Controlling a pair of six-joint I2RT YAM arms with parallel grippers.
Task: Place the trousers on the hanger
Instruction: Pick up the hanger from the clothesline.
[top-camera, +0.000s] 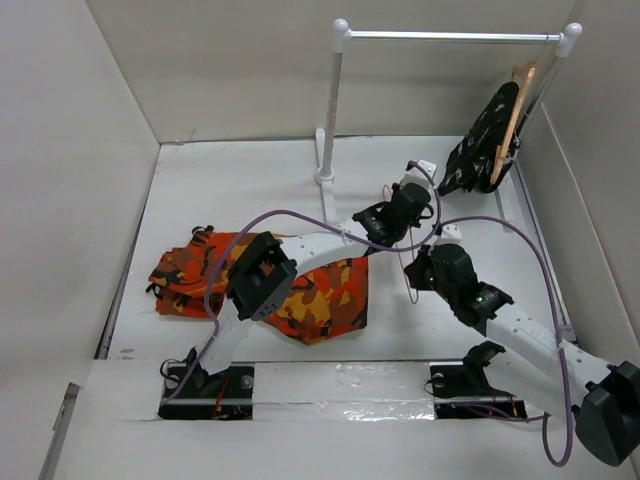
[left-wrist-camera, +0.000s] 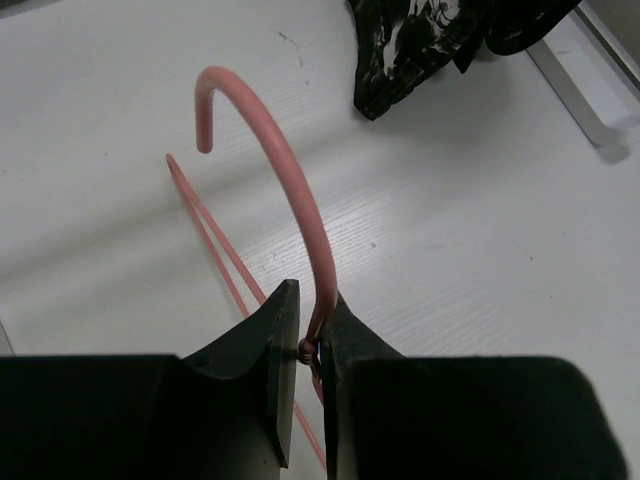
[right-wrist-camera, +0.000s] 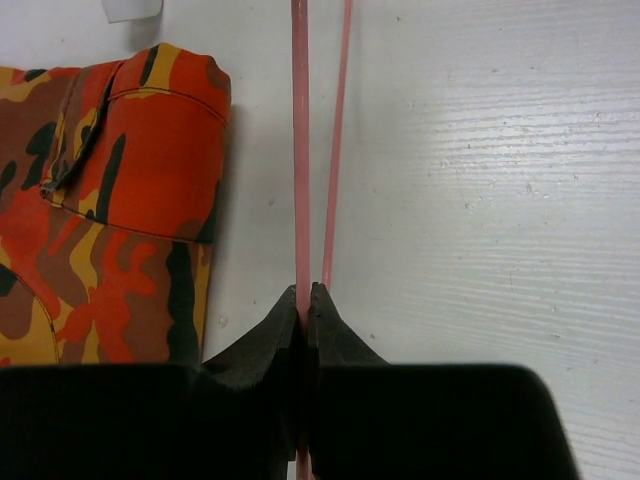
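left jaws pinch the twisted neck below the hook of the hanger (left-wrist-camera: 300, 195), a thin pink wire; right jaws are clamped on one straight wire of it. it is held over the white counter (right-wrist-camera: 480, 200), just beside the heaped orange-red camouflage trousers (right-wrist-camera: 110, 230).

Smooth, faintly glossy thin pink wire hanger (left-wrist-camera: 300, 185); matt woven orange camouflage-print cloth trousers (right-wrist-camera: 110, 200); matt, finely grained white surface (right-wrist-camera: 500, 200).
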